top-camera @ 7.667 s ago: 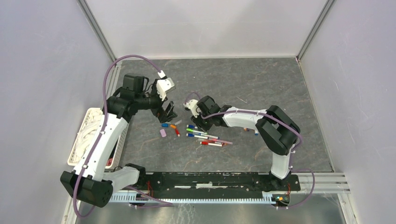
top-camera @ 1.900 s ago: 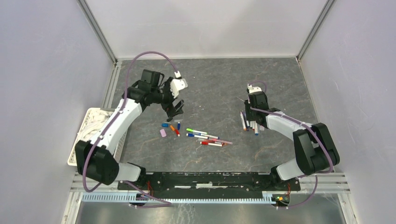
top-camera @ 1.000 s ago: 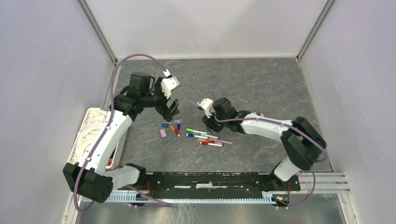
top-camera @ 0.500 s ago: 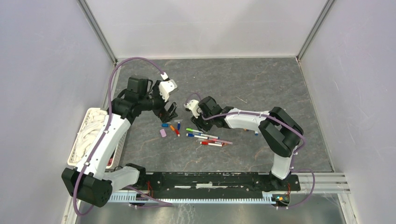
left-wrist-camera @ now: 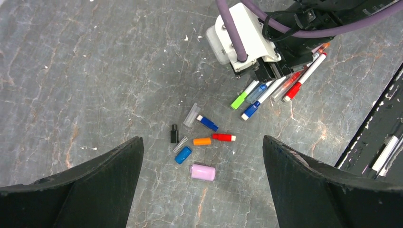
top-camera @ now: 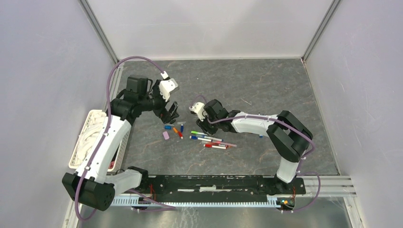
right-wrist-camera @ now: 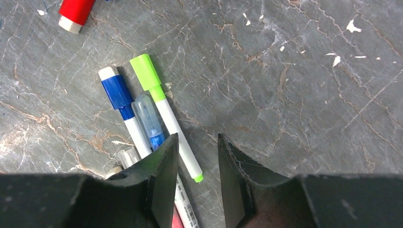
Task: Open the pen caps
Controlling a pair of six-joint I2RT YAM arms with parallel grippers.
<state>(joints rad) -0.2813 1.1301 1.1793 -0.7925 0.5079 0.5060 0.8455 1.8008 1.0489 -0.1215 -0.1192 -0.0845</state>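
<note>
Several pens [top-camera: 209, 139] lie side by side mid-table. My right gripper [top-camera: 203, 127] is over their left ends. In the right wrist view it [right-wrist-camera: 197, 138] is open with a narrow gap. The green-capped pen [right-wrist-camera: 164, 107] lies with its tail end between the fingers, against the left one. A blue-capped pen [right-wrist-camera: 119, 95] and a clear cap [right-wrist-camera: 149, 121] lie beside it. Loose pen caps [top-camera: 173, 130] lie left of the pens: lilac [left-wrist-camera: 203, 172], blue [left-wrist-camera: 183, 155], orange [left-wrist-camera: 202, 141], red [left-wrist-camera: 223, 137], black [left-wrist-camera: 174, 134]. My left gripper [top-camera: 171, 113] hangs open and empty above them.
A white basket [top-camera: 90, 137] stands at the table's left edge. A blue pen tip [top-camera: 260, 136] shows under the right forearm. A small spring [left-wrist-camera: 180, 144] lies among the caps. The black base rail [top-camera: 214, 183] runs along the near edge.
My right arm swung from the right side of the table to the pens in the middle and settled over the green pen. My left gripper drew back a little to the left, still open.
</note>
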